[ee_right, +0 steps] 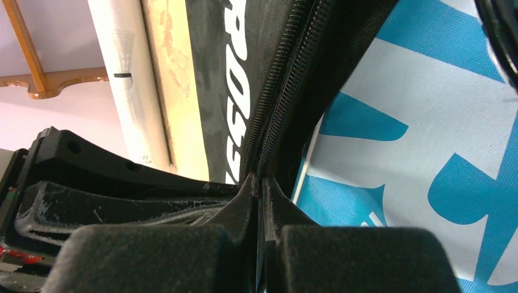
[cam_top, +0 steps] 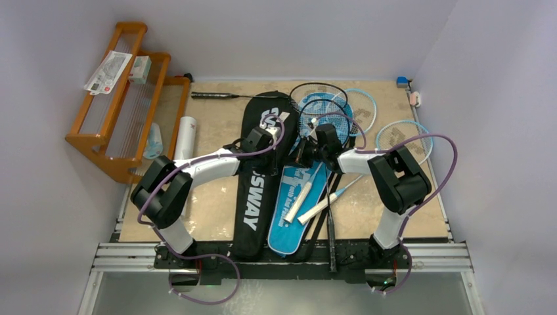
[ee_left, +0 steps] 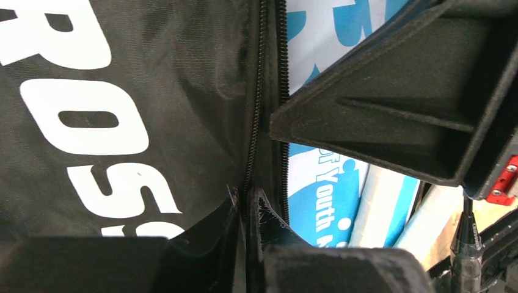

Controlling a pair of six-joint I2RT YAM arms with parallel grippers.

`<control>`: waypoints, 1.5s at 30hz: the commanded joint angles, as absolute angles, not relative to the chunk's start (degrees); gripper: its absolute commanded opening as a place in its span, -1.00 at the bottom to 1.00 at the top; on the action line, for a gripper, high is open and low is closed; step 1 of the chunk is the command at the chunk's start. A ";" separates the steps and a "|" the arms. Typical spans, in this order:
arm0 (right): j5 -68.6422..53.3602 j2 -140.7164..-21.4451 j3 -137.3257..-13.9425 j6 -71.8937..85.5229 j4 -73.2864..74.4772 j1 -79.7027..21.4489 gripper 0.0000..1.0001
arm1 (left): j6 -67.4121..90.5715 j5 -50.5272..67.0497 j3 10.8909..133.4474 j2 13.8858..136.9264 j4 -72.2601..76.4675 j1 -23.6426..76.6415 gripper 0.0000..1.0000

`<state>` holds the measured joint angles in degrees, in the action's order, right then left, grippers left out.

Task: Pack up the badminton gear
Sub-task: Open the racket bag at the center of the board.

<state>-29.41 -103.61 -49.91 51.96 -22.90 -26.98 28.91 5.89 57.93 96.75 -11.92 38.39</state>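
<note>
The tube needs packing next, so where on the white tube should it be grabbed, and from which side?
Grip the tube across its round body near the middle, coming straight down from above. It lies flat on the table, and the rack on its left and the black cover on its right probably leave little room for a sideways approach.

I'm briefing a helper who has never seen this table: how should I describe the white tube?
Find the orange wooden rack at the table's far left. Between it and the long black cover lies the white tube. It is the only thick white cylinder; the other white pieces are thin racket handles on the blue cover.
</note>
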 commanded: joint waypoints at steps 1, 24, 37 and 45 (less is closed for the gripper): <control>-28.97 -100.25 -51.94 50.31 -20.90 -26.89 -1.00 | 28.04 -1.21 60.46 97.53 -15.48 38.07 -0.94; -27.86 -104.52 -53.00 48.56 -21.10 -26.98 -0.10 | 27.06 7.12 61.09 91.51 -15.90 38.06 -1.00; -32.08 -107.19 -54.65 52.63 -26.56 -27.07 -0.65 | 26.81 8.82 61.08 90.43 -16.15 38.06 -1.00; -26.30 -103.71 -56.12 49.33 -18.32 -27.43 -0.47 | 26.72 8.96 61.08 90.71 -16.04 38.06 -1.00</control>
<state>-29.61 -107.09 -54.19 51.35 -22.48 -27.05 27.40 7.29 60.34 92.66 -17.63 38.26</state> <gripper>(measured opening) 0.222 0.006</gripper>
